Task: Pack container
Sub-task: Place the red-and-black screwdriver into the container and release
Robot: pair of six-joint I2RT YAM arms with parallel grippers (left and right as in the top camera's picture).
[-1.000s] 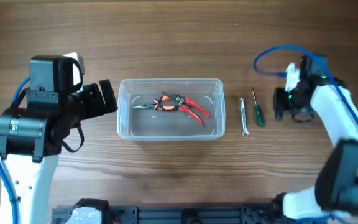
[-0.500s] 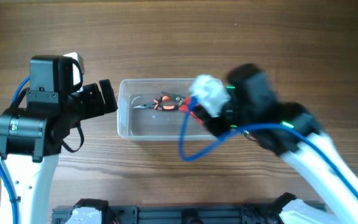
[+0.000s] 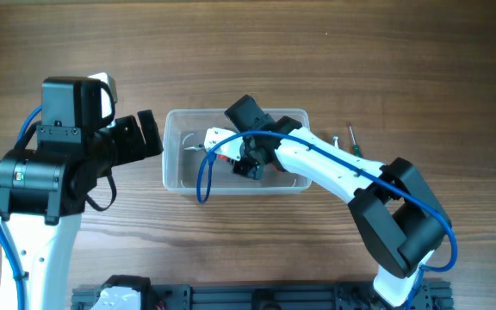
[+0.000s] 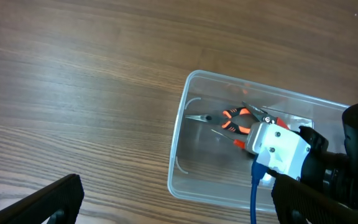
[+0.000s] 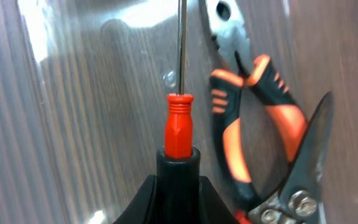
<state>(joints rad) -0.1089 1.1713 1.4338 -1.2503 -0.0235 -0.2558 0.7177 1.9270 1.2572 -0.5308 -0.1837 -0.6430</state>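
The clear plastic container (image 3: 179,176) sits mid-table; it also shows in the left wrist view (image 4: 180,143). Orange-and-black pliers (image 5: 232,134) and snips (image 5: 306,162) lie inside it; the pliers also show in the left wrist view (image 4: 236,118). My right gripper (image 3: 248,162) reaches into the container and is shut on a screwdriver (image 5: 179,124) with a red-and-black handle, its shaft pointing along the container floor beside the pliers. My left gripper (image 3: 145,136) is open and empty, just left of the container, fingers wide apart in its wrist view (image 4: 176,202).
A green-handled screwdriver (image 3: 352,142) and a small metal wrench (image 3: 335,138) lie right of the container, partly hidden by my right arm. A blue cable (image 3: 203,176) loops over the container's front. The table is bare wood elsewhere.
My right arm has swung from the table's right side to over the container and now holds the red-handled screwdriver inside it. The left arm has not moved.
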